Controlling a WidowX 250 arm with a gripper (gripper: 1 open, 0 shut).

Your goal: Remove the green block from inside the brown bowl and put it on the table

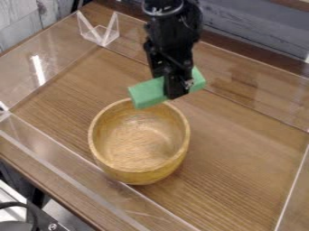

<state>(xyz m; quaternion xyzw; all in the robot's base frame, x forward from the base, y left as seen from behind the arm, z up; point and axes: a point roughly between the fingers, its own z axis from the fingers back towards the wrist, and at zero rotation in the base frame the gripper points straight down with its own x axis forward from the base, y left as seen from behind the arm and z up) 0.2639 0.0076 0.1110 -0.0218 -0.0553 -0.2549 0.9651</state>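
The green block (152, 91) hangs tilted in the air just above the far rim of the brown bowl (139, 140), with my gripper (176, 84) shut on its right part. The black arm comes down from the top of the view. The bowl's inside is bare light wood, with nothing in it. It stands on the wood-grain table (241, 126), near the front left.
Clear acrylic walls (49, 171) run round the table's edges. A small clear stand (99, 29) sits at the back left. A dark reflection of the arm shows to its right.
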